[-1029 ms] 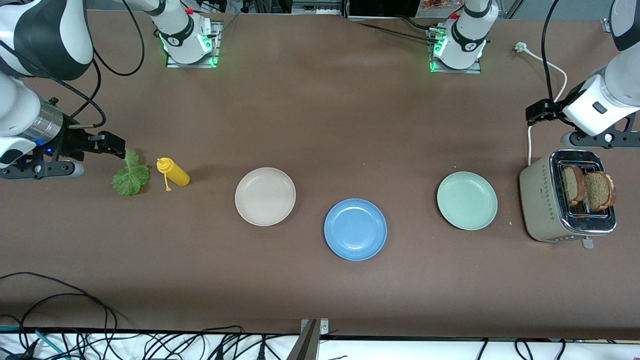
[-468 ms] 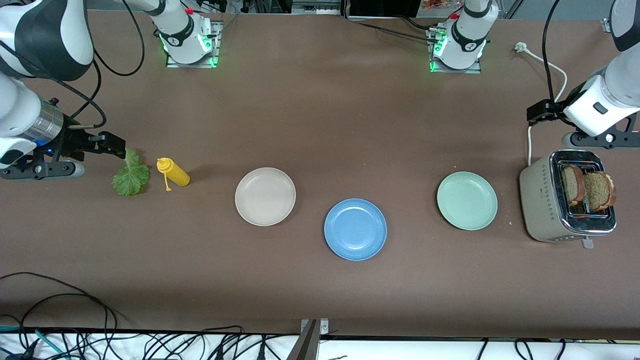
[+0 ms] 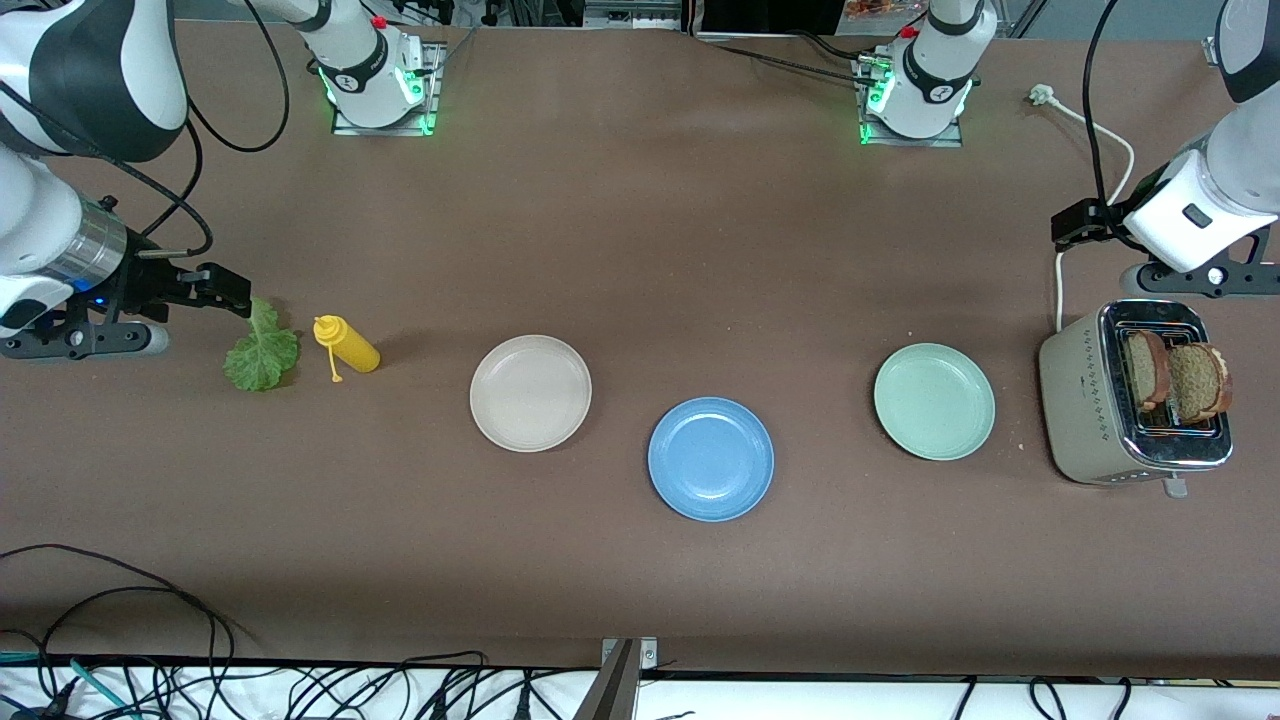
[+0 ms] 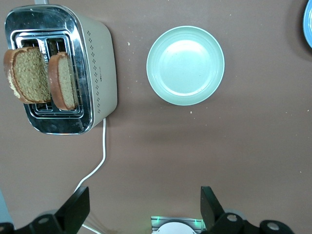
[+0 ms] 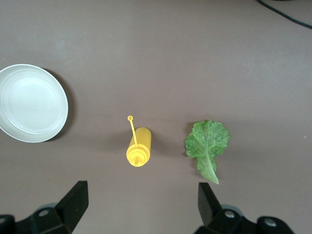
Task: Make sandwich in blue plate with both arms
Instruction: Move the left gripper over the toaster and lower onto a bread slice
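Front view: next to nothing has changed over the last second. My left wrist has stayed by the toaster (image 3: pixel 1135 395); my right arm sits as it was; nothing on the desk (image 3: pixel 640 220) has moved. So the sandwich is not started.

Nearest the camera, the blue plate (image 3: pixel 710 458) is empty, mid-desk. A bit farther back, the beige plate (image 3: pixel 530 392) is toward my right arm's end and the mint plate (image 3: pixel 934 401) toward my left arm's end, both bare. The two bread slices (image 3: pixel 1175 378) stand upright in the toaster slots. The lettuce leaf (image 3: pixel 262 350) lies flat beside the yellow bottle (image 3: pixel 346 344), apart from it.

Left tool (image 4: pixel 141 207): released, holding nothing, hanging over bare desk just off the toaster. Right tool (image 5: pixel 141 202): released and empty, over the desk near the lettuce stem.

My read: both arms are staged, left for bread, right for lettuce. Bread should go down first.
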`<state>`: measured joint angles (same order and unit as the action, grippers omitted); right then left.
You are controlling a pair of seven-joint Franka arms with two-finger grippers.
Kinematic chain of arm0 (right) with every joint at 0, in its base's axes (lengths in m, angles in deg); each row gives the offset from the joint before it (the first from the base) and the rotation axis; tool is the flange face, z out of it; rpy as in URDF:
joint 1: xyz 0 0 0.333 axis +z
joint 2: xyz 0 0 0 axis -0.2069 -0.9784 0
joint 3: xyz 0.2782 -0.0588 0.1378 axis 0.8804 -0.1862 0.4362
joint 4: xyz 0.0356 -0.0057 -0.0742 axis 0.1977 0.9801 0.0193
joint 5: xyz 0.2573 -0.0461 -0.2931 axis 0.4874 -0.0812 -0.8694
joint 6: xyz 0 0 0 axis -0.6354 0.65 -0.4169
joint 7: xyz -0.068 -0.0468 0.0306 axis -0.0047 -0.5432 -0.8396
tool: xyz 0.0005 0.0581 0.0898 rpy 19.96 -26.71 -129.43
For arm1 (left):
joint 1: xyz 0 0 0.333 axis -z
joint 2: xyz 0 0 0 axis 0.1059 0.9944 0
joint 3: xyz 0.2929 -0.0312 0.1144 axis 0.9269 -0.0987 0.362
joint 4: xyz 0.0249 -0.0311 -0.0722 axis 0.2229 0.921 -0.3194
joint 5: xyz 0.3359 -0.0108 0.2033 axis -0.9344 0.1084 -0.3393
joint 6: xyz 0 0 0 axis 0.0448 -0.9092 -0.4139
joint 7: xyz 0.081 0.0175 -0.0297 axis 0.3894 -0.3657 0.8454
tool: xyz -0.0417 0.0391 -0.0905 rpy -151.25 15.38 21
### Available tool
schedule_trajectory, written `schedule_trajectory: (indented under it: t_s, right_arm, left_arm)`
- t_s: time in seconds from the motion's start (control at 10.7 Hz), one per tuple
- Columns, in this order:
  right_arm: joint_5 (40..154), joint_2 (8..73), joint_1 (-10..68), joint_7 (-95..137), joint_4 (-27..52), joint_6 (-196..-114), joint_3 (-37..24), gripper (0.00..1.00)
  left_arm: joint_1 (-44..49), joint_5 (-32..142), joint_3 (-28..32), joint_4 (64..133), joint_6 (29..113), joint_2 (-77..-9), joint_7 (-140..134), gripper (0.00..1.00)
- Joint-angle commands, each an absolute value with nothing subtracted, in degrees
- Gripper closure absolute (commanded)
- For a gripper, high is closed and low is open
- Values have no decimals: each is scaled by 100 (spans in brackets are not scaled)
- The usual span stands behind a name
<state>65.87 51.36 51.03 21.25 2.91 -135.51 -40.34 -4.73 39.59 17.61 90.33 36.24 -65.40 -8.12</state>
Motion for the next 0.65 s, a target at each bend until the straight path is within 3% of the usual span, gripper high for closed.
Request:
schedule_trajectory:
  t_s: [0.0,0.56]
  right_arm:
    - [6523,5139,5114,2073,250,-13529,-4052,0]
    - [6523,5139,5114,2073,258,-13503,-4052,0]
  left_arm:
    - [-511,3813,1775,9019,3584,-6526,-848,0]
    - [-1398,3866,1775,9010,3862,-6062,-1305,0]
